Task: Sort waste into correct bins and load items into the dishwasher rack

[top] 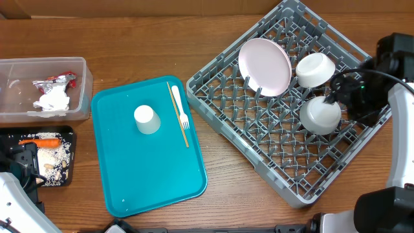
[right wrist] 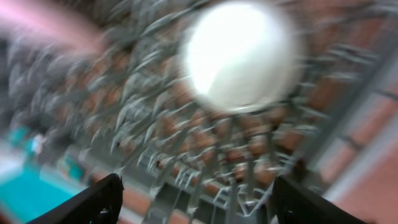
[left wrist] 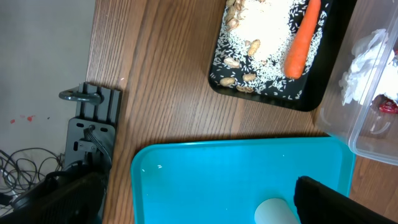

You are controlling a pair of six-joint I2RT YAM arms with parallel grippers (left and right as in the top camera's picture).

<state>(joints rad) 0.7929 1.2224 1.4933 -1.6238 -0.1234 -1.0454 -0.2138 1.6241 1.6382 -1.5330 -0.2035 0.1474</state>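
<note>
We see a brown wooden table [top: 162, 39] with fine grain and a soft sheen. The teal rectangular plastic tray [top: 155, 175] looks smooth and faintly glossy, the large grey plastic grid rack [top: 284, 155] matt. The round pinkish plate [top: 264, 66] and the small white bowl [top: 315, 69] beside it look smooth and glazed. The clear plastic tub [top: 16, 90] is shiny, with crinkled silver foil [top: 53, 81] and a crumpled white paper napkin [top: 53, 101] in it. The thin stick [top: 185, 139] looks like bare wood.

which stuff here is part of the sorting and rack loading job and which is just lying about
Job: dishwasher rack, teal tray, plate, far bowl, near bowl, cup, fork, wooden stick, clear tub, napkin, foil wrapper, black tray, carrot, rice and nuts.

Lying about: black clamp, wooden table.
</note>
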